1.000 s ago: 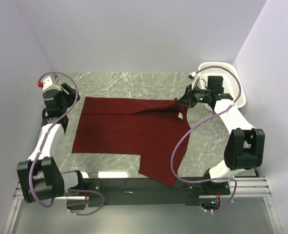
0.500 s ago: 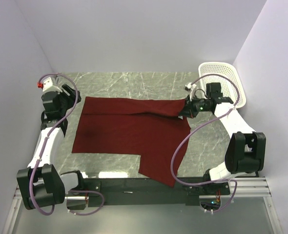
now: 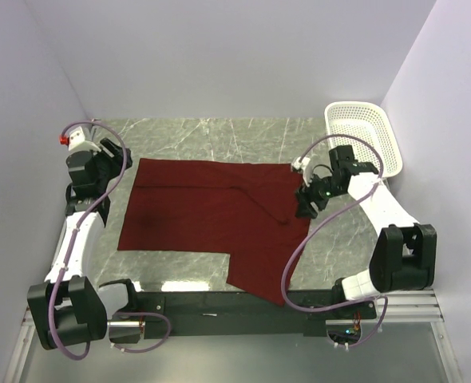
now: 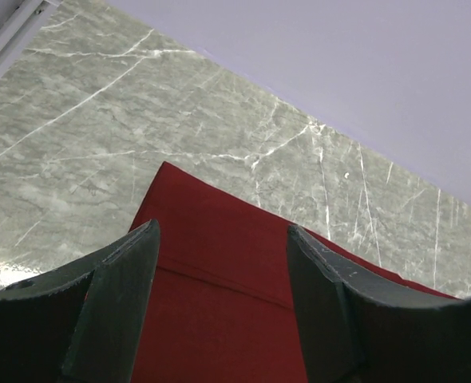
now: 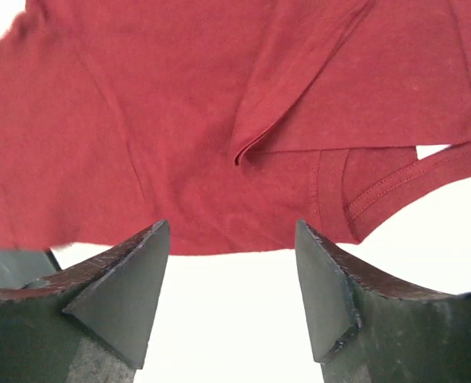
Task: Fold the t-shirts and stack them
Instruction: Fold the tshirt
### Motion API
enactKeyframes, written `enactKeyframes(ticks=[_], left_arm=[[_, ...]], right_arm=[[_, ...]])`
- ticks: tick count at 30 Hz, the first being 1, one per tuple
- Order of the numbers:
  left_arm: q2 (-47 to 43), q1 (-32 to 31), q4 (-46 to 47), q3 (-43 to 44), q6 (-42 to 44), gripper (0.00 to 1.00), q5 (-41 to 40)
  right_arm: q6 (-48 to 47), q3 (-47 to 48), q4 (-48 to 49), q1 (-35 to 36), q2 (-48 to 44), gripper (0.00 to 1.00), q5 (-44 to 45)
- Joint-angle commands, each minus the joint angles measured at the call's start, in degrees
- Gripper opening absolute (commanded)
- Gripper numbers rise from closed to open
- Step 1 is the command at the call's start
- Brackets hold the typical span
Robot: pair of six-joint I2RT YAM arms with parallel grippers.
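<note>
Spread over the middle of the grey-green marbled table (image 3: 188,132), one plain dark red t-shirt (image 3: 195,211), mostly flat. Far edge straight, running from the left arm's side across toward the right arm. Left part a broad rectangle. Right part longer, reaching down to the near edge of the table and lapping onto the black rail (image 3: 188,303) there. From the middle toward the right edge, a diagonal crease with one layer of cloth folded over another. Slightly darker patch on the left half, near the left edge. Seen from the right wrist: a small tuck of doubled cloth in the centre, a curved stitched band at the right, and beside it a small white patch, impossible to tell whether label or table.

Left gripper (image 4: 221,235) spread wide, holding nothing, hanging above the far left corner of the t-shirt without touching it. Right gripper (image 5: 231,231) also spread wide, nothing between the fingers, poised just over the right edge of the t-shirt; cannot tell whether touching the cloth. White mesh basket (image 3: 371,128) at the far right corner of the table, apart from the t-shirt.
</note>
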Motion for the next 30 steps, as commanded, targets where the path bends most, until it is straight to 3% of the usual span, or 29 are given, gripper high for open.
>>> enactKeyframes(ticks=[1, 8, 17, 25, 30], left_arm=[[-3.03, 0.13, 0.1, -0.17, -0.19, 0.7, 1.27], [-8.74, 0.13, -3.68, -0.96, 0.52, 0.71, 4.6], [-17.96, 0.13, -11.76, -5.88, 4.56, 0.72, 6.64], [-20.88, 0.04, -13.18, -7.56, 4.74, 0.72, 6.98], [-20.61, 0.05, -13.62, -7.29, 5.0, 0.72, 6.99]], right_arm=[[14.63, 4.89, 7.26, 1.17, 2.37, 0.69, -0.62], [30.13, 16.49, 6.84, 8.64, 19.4, 0.63, 2.37], [34.9, 29.6, 4.82, 11.98, 34.09, 0.59, 10.01], [35.34, 29.87, 5.09, 12.51, 37.09, 0.57, 12.83], [35.07, 28.37, 5.61, 13.13, 37.98, 0.51, 12.22]])
